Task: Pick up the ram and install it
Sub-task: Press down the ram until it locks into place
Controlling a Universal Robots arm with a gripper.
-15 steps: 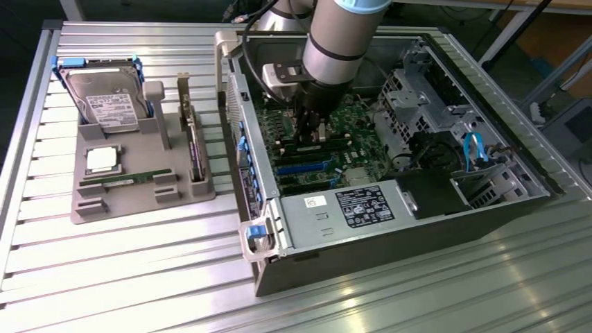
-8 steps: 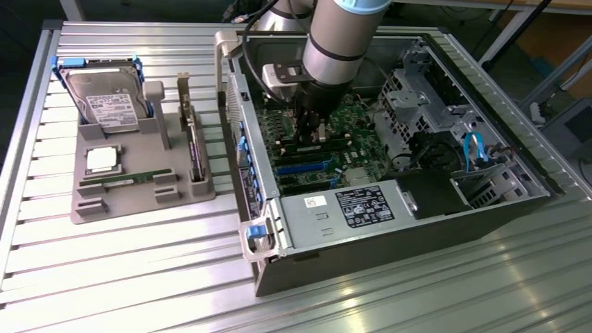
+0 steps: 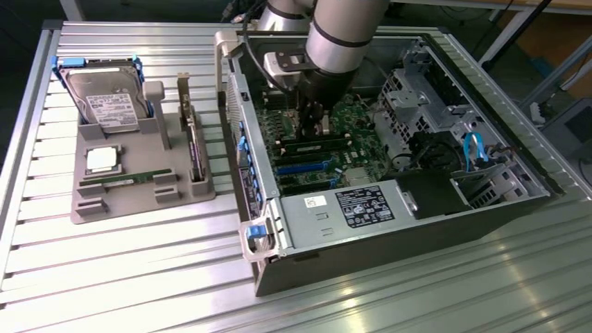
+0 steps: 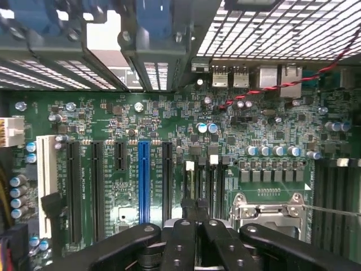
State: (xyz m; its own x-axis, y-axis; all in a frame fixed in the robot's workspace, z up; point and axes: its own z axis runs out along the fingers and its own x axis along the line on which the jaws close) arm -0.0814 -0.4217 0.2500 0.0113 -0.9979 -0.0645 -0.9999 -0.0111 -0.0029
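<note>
On the exterior view's left, a gray tray (image 3: 138, 201) on the slatted metal table (image 3: 120, 277) holds a hard drive (image 3: 107, 100), a processor (image 3: 102, 159) and a ram stick (image 3: 125, 180). Right of it, the gripper (image 3: 310, 128) reaches into the open computer case (image 3: 398, 201), its fingers pressed together. The wrist view adds the motherboard (image 4: 169, 130) with its blue slot (image 4: 144, 180). Nothing sits between the fingertips.
</note>
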